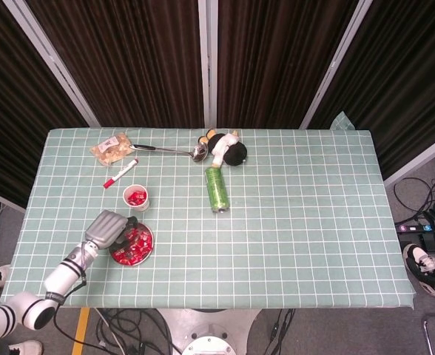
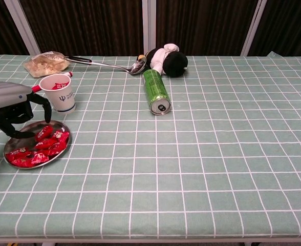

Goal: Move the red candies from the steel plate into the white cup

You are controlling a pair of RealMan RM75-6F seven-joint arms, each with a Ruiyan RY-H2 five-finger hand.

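A round steel plate (image 1: 145, 251) (image 2: 10, 140) with several red candies (image 1: 134, 244) (image 2: 44, 141) lies near the table's front left. Just behind it stands the white cup (image 1: 136, 198) (image 2: 59, 93), with red candies inside. My left hand (image 1: 108, 228) (image 2: 11, 106) hovers over the plate's left rim, fingers curled downward and apart, thumb and fingertips just above the candies; nothing shows held in it. My right hand shows partly at the head view's right edge.
A green can (image 1: 217, 188) (image 2: 156, 91) lies on its side mid-table. Behind are a plush toy (image 1: 228, 148) (image 2: 167, 59), a metal ladle (image 1: 169, 151) (image 2: 107, 64), a snack bag (image 1: 112, 146) (image 2: 44, 62) and a red marker (image 1: 120, 173).
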